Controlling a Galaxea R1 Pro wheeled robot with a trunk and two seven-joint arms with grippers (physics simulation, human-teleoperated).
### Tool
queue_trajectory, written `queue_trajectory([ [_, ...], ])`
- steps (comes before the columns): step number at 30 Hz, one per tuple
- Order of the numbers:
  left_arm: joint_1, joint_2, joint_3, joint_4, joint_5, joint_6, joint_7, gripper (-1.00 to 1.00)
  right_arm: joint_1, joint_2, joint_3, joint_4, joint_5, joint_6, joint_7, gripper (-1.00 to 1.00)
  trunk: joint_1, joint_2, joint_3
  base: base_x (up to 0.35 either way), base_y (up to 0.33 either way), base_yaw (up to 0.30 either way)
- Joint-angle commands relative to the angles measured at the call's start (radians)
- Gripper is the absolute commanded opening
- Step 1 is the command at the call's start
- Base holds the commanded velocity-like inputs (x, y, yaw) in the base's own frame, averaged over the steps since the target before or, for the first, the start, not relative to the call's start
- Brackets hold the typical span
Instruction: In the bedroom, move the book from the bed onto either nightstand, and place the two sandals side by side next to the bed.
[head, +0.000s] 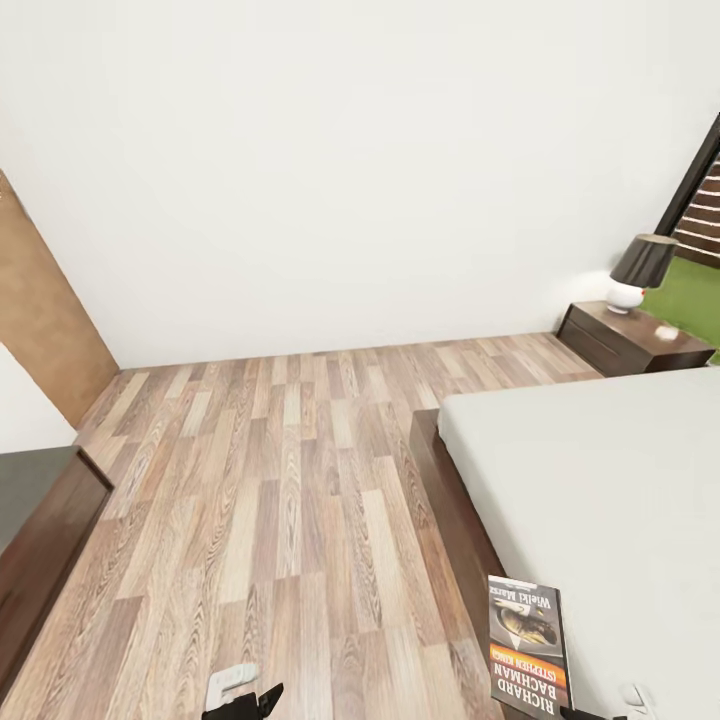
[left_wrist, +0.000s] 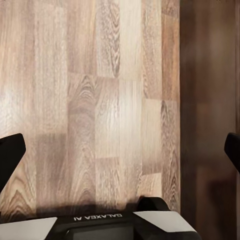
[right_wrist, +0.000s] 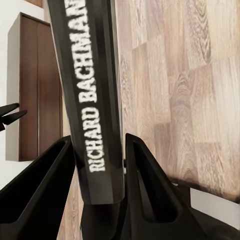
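The book (head: 528, 645), dark with an orange band and "Richard Bachman" lettering, hangs over the near corner of the bed (head: 600, 480), its cover turned toward the head camera. My right gripper (right_wrist: 97, 170) is shut on it, with the spine (right_wrist: 92, 90) clamped between both fingers above the plank floor. Over bare floor, my left gripper (left_wrist: 120, 150) is open and holds nothing; its tip shows low in the head view (head: 245, 700). A nightstand (head: 630, 340) stands at the bed's far right corner. The sandals are out of view.
A black-shaded lamp (head: 640, 270) and a small white item (head: 665, 330) sit on the nightstand. A longer dark wooden cabinet (head: 40, 520) stands at the left edge, below a brown wall panel (head: 40, 320). Wood-plank floor (head: 280, 450) stretches between cabinet and bed.
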Motion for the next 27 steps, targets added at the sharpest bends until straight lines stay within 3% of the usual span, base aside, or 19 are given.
queue_trajectory([
  [1,-0.001,0.000,-0.002,0.002,0.007,-0.002,-0.005,1.00,-0.001,0.000,0.005,0.001,-0.009,0.008,0.003,-1.00,0.000,-0.001,0.001,0.000,0.000,0.000],
  [19,-0.001,0.000,-0.002,0.002,0.007,-0.002,-0.005,1.00,-0.001,-0.001,0.005,0.001,-0.009,0.008,0.003,-1.00,0.000,-0.001,0.030,0.000,0.000,0.003],
  [27,-0.001,0.000,-0.002,0.002,0.007,-0.002,-0.005,1.00,-0.001,-0.001,0.005,0.001,-0.011,0.008,0.004,-1.00,0.000,-0.001,0.041,0.000,0.000,0.151],
])
